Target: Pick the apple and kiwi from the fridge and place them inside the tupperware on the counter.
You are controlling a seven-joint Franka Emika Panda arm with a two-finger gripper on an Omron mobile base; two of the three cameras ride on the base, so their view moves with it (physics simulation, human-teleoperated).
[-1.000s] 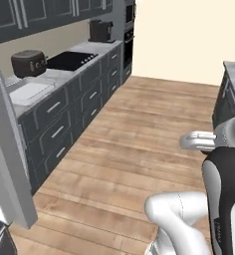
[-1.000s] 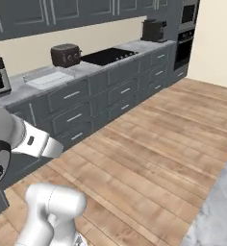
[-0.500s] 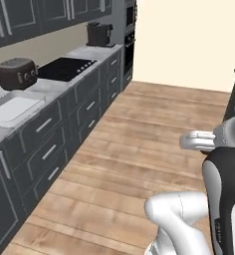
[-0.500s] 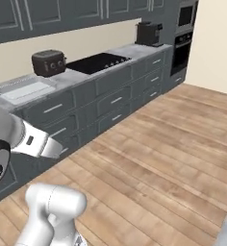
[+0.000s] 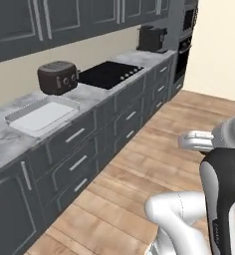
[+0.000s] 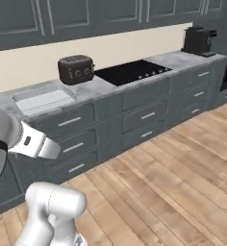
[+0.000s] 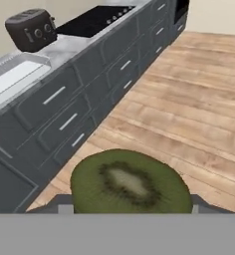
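Note:
A halved kiwi (image 7: 131, 183), brown-skinned with green flesh and a pale core, fills the bottom of the hand view. My gripper (image 7: 130, 201) is shut on it, and the fruit hides most of both fingers. The white tupperware (image 5: 43, 115) lies on the marbled counter (image 5: 97, 94), left of the dark toaster (image 5: 58, 77). This tupperware (image 6: 41, 99) looks bare inside, and in the hand view it (image 7: 11, 78) sits far off at the upper left. The apple and the fridge are out of view.
A black cooktop (image 5: 110, 73) follows the toaster (image 6: 76, 69) along the counter, then a coffee machine (image 6: 198, 40) and a wall oven (image 5: 187, 30). Dark drawers with silver handles (image 7: 64, 107) run below. Wooden floor (image 6: 173, 178) stretches between me and the cabinets.
The whole picture has shifted, so the base has moved. The counter, toaster and tupperware now stand nearer and larger. The kiwi stays in the gripper.

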